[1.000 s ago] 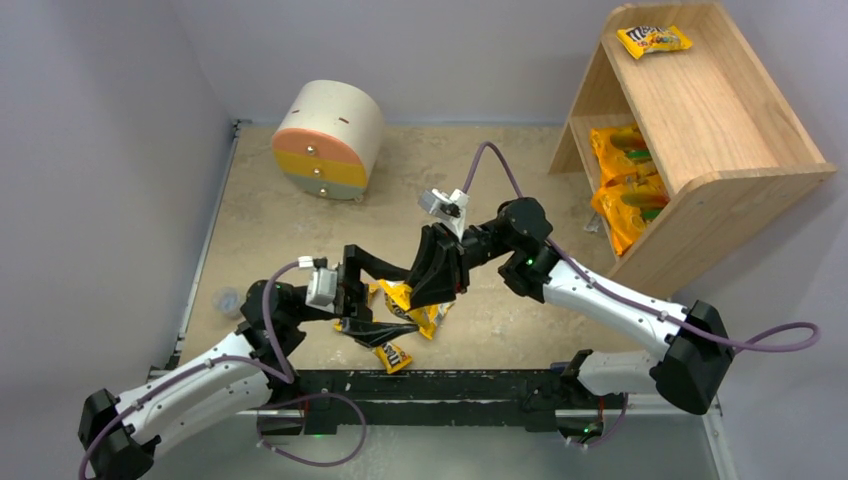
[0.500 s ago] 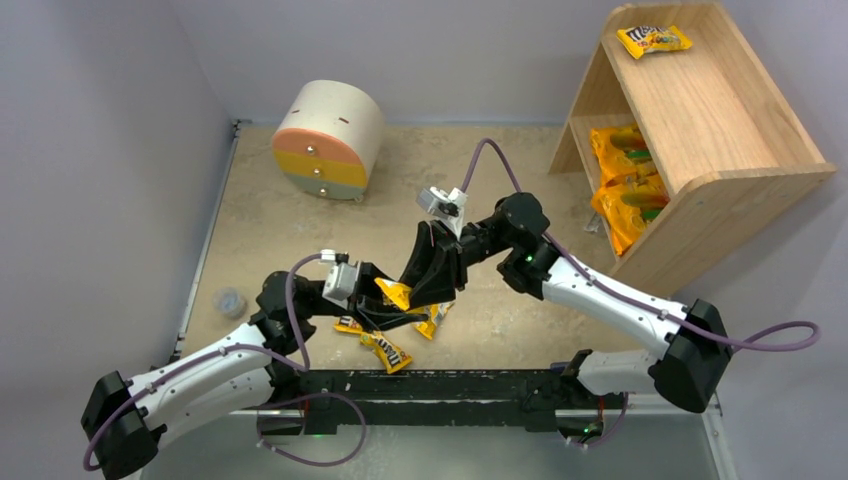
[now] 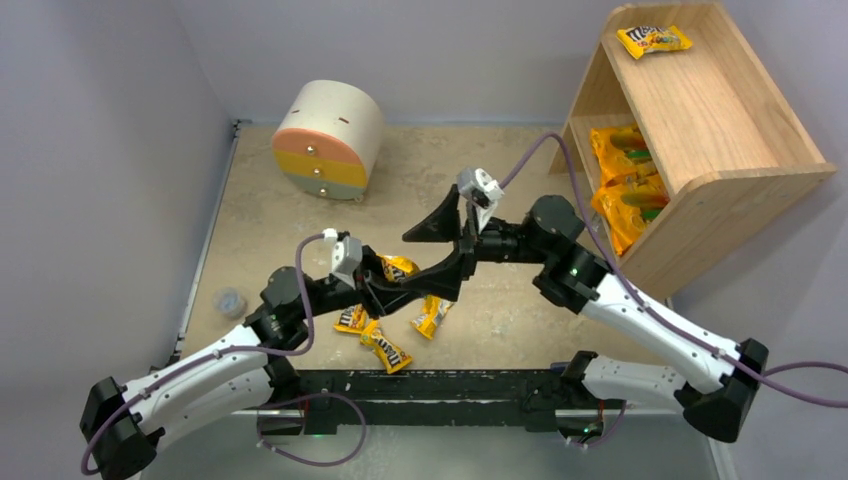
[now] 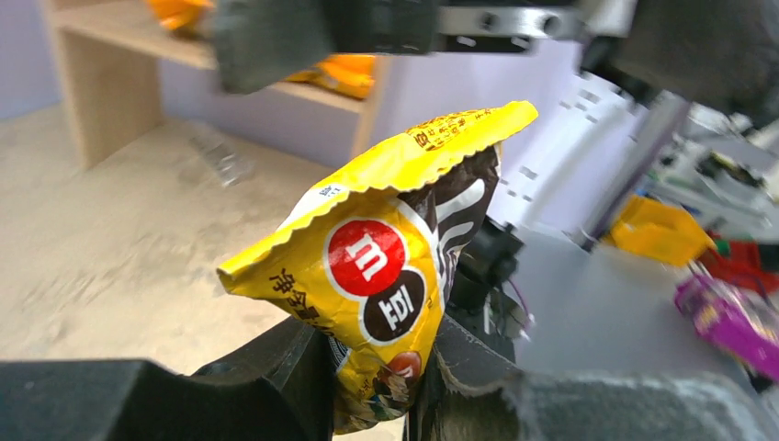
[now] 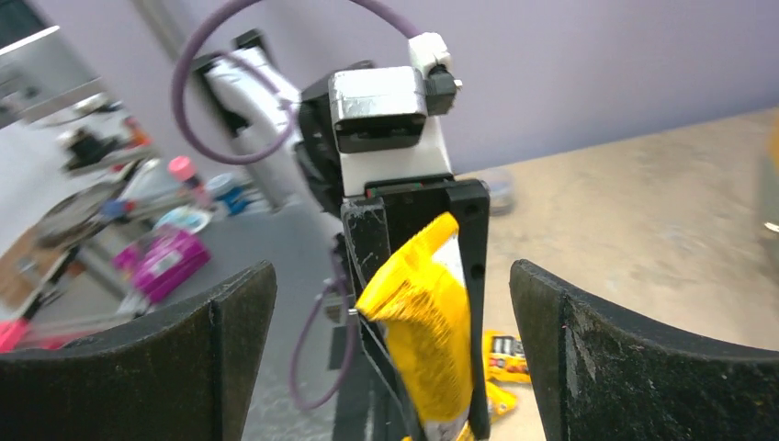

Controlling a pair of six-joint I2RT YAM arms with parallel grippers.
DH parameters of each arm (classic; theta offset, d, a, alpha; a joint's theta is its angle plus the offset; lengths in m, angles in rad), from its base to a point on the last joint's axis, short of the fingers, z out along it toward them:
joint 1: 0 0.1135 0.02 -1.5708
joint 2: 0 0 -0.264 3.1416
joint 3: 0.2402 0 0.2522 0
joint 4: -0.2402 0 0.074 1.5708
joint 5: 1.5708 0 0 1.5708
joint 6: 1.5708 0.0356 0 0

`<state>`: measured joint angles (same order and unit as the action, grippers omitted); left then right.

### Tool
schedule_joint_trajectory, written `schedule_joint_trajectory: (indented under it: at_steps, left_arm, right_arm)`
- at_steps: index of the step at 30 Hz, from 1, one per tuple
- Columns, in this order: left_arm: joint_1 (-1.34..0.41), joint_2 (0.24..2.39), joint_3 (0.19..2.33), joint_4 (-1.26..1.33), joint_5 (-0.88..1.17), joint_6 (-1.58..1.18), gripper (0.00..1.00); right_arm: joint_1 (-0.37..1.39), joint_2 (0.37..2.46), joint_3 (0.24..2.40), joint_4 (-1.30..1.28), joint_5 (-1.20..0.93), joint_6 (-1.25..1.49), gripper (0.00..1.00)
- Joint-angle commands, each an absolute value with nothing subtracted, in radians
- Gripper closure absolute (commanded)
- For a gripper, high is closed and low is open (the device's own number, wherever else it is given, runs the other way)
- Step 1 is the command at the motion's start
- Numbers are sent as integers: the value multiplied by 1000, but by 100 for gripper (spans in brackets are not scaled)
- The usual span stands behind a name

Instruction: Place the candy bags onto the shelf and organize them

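A yellow M&M's packet [image 4: 386,266] stands upright in my left gripper [image 4: 378,390], which is shut on its lower end above the table's middle [image 3: 397,268]. My right gripper [image 3: 441,250] is open wide, one finger on each side of that packet [image 5: 424,349] and clear of it. Three more yellow packets lie on the table below [image 3: 350,320] [image 3: 386,346] [image 3: 432,315]. The wooden shelf [image 3: 700,110] stands at the back right. It has one yellow packet [image 3: 653,40] on its top tier and two orange bags [image 3: 618,148] [image 3: 630,205] on the lower tier.
A round cream cabinet [image 3: 328,140] with coloured drawers stands at the back left. A small grey object [image 3: 230,298] lies by the table's left edge. The shelf's lower tier [image 4: 101,55] shows beyond the held packet in the left wrist view.
The packet passed from my right gripper to my left. The left jaws shut on it, then the right jaws opened and the right arm drew back toward the shelf.
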<state>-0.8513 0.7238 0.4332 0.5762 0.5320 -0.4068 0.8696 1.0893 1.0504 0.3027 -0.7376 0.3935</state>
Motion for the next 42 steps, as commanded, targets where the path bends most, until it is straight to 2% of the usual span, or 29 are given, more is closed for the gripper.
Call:
schedule_joint_trajectory:
  at_steps: [1,6,9,14,17,18,19,24,27,33,38,40,42]
  left_arm:
    - [-852,721,513,416,244,-494,100]
    - [-852,777,561,347,217,-504,100]
    - [-851,794,564,350,225,-508,100]
    - [-852,793,561,312,199,-514,100]
    - [-851,773,560,287,198,-505,100]
    - [-851,765,559,283,207,-500,97]
    - [-851,757,556,284,222,-494,87]
    - [-851,688,548,224,245,-452,33]
    - [-851,650,551,142,261,-427,20]
    - [-852,570,491,216,480,-426,17]
    - [-851,537,459,297,532,-430,19]
    - [-851,547,458,299,510,-435,22]
    - [-852,575,458,308,494,-445,30]
  right_arm:
    - [868,1029,968,258,-412,323,1]
    - [867,1108,990,245,-477,301,4]
    - [867,1147,998,248,-444,292,12]
    - [867,1151,979,253,-349,317,59]
    - [867,1127,947,280,-364,327,75]
    - [867,1122,944,282,-372,331,77]
    - [867,1119,942,279,-380,335,81]
    - [867,1107,935,281,-486,377,87]
    - [867,1099,942,254,-569,401,87]
    - [867,1114,989,85,-579,386,86]
    - [867,1125,997,56,-566,384,86]
    - [867,1131,999,72,-575,391,86]
    - [867,1135,993,106,-599,410,86]
